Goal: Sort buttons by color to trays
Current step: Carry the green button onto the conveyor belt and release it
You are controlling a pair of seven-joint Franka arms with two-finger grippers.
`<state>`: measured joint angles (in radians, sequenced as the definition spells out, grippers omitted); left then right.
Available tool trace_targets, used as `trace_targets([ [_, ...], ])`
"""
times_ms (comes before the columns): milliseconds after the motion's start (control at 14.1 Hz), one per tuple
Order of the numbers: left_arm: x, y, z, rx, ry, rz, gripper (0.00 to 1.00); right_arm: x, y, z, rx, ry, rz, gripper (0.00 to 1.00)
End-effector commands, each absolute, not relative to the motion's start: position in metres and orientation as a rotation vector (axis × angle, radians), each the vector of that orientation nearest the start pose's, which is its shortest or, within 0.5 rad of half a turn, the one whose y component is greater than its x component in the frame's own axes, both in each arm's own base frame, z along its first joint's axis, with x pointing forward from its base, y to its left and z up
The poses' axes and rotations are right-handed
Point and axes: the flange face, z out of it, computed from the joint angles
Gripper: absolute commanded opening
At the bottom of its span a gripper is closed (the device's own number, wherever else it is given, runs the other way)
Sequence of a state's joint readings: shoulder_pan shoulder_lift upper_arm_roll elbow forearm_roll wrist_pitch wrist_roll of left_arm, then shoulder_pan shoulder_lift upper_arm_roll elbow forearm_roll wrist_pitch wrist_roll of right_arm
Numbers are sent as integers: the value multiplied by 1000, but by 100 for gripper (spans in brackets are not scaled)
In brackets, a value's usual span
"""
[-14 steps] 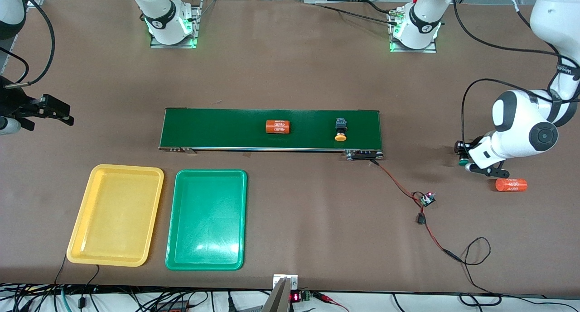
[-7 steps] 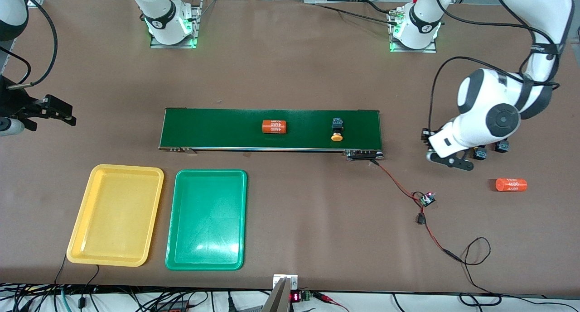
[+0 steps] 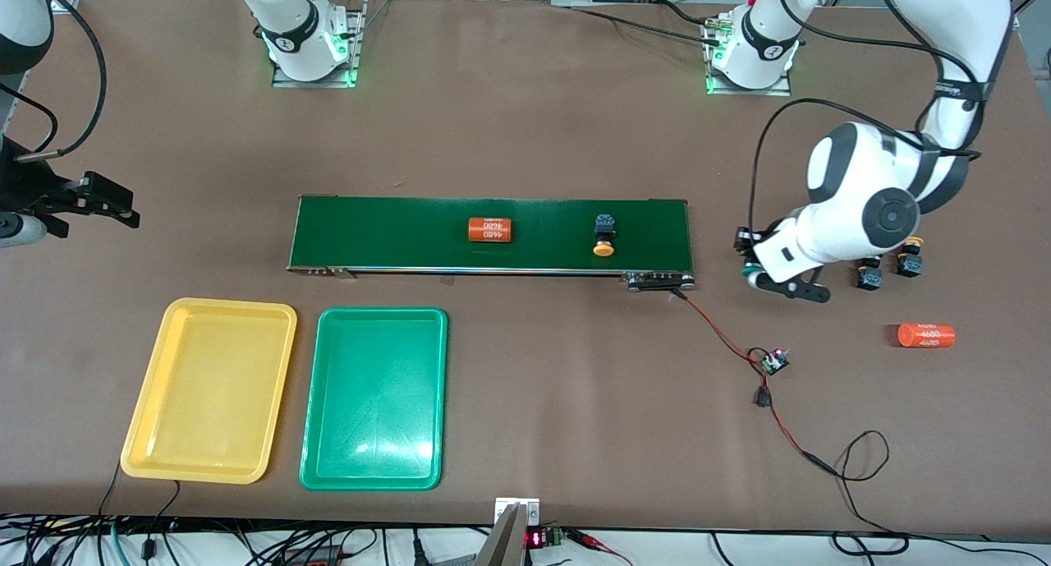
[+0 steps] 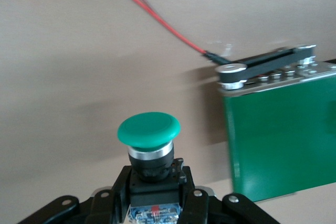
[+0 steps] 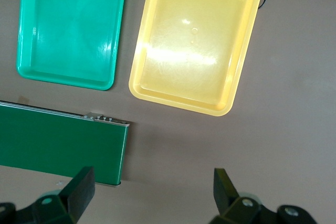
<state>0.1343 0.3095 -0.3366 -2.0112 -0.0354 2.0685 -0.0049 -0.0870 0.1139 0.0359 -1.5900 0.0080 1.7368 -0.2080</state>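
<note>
The left gripper is clamped on the black body of a green button, carried above bare table just off the conveyor belt at the left arm's end (cap pointing outward). The step looks like feeding the belt — next, setting it down clear of the yellow button and the orange cylinder riding there. The right gripper waits, fingers apart, at the belt's right-arm end, with the green tray and yellow tray empty — two more buttons lie beside the left arm.

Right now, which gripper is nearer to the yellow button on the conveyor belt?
Left. The left gripper, shut on a green button, hangs just off the conveyor belt end nearest the yellow button. The right gripper waits open past the belt's other end.
</note>
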Motion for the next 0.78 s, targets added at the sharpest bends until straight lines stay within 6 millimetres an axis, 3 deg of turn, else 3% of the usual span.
trace_targets([
  [0, 557, -130, 295, -3216, 221, 409, 0, 599, -29, 566, -3117, -248, -47, 100],
  [212, 557, -131, 287, -3217, 218, 427, 0, 599, -28, 565, -3117, -248, -42, 100],
  [708, 550, -172, 268, -3305, 95, 487, 0, 599, -29, 566, -3118, -246, -44, 100],
])
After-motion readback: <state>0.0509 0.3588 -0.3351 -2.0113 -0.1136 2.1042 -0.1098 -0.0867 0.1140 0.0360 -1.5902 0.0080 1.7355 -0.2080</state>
